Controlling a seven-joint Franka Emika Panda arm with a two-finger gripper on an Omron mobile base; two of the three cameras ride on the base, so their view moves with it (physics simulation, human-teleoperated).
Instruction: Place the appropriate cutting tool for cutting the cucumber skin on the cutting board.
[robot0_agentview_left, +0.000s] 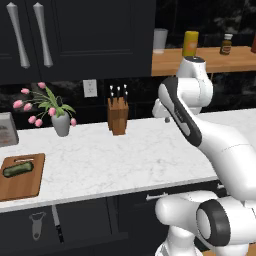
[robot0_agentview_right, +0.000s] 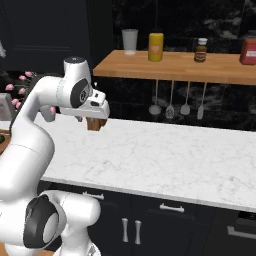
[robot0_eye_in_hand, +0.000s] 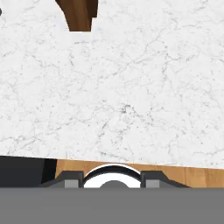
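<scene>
- While the arm stood raised over the marble tabletop (robot0_agentview_left: 125, 160), the claw (robot0_agentview_right: 95, 116) hung above bare stone just in front of the knife block (robot0_agentview_left: 118, 116), carrying nothing visible.
- Its fingers were parted; in the hand view two dark tips showed well apart near the lower edge, beyond the marble.
- The peeler (robot0_agentview_left: 37, 224) lay in the open dark drawer below the tabletop edge, forked head up, just beside a slim knife (robot0_agentview_left: 57, 224).
- The board (robot0_agentview_left: 21, 176) lay at the tabletop's left end, with the cucumber (robot0_agentview_left: 18, 169) resting on its far part near the slot.
- A vase of pink tulips (robot0_agentview_left: 59, 120) stood behind, between the board and the block.
- Judged progress: none; the peeler was ungrasped and well apart from the claw, lower and far to the left.
- Risk: the block sat nearest the claw, so a wrong tool could be taken.
- Risk: the knife lay so close to the peeler that a loosely aimed grasp might catch it instead.
- Risk: reaching into the drawer, the arm could strike the tabletop edge.
- Risk: a careless drop could nudge the cucumber off the board.
</scene>
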